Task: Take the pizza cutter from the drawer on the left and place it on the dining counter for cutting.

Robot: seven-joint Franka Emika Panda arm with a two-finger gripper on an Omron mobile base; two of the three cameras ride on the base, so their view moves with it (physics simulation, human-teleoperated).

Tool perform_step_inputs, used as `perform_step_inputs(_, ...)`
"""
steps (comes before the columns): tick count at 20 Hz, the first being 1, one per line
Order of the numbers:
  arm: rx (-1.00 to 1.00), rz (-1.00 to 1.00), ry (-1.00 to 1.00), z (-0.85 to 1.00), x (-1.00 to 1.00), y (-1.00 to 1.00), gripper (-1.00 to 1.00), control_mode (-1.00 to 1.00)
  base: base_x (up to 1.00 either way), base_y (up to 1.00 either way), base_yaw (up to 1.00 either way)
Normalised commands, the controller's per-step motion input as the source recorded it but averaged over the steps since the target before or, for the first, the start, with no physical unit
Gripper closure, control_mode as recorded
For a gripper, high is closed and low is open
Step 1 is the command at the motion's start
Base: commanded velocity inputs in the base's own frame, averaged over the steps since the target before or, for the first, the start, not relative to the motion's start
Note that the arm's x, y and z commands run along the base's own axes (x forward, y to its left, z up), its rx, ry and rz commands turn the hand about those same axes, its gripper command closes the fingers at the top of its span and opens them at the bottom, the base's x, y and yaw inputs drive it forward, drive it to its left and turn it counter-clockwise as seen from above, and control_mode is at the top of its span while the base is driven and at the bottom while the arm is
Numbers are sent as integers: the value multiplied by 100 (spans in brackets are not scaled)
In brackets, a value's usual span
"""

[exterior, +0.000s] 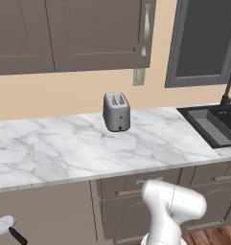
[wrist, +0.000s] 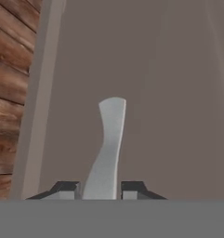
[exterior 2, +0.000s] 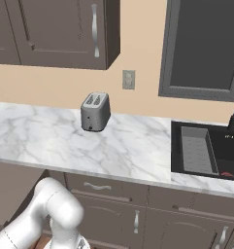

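Hand (wrist: 99, 189) clenched on a cabinet door's handle, silvery and wavy between the dark fingertips (wrist: 67, 188), pointing to 12 o'clock against a grey-brown panel (wrist: 155, 93). Wood floor (wrist: 11, 93) at 9 o'clock. Toaster (exterior: 116, 111) sits on the marble bench (exterior: 64, 153).

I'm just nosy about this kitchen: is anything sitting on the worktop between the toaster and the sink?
Nothing: between the toaster and the sink the marble worktop is bare, as both base views show.
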Motion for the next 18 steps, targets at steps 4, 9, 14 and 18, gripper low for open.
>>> perform_step_inputs(4, 0, 0, 0, 0, -5, 0, -100, -100, 0, 0, 0)
perform_step_inputs(9, 0, 0, 0, 0, -33, 1, -100, -100, 0, 0, 0)
perform_step_inputs(14, 0, -7, 0, 0, -100, 8, -100, -100, 0, 0, 0)
perform_step_inputs(18, 0, -8, 1, 13, -100, 4, -100, -100, 0, 0, 0)
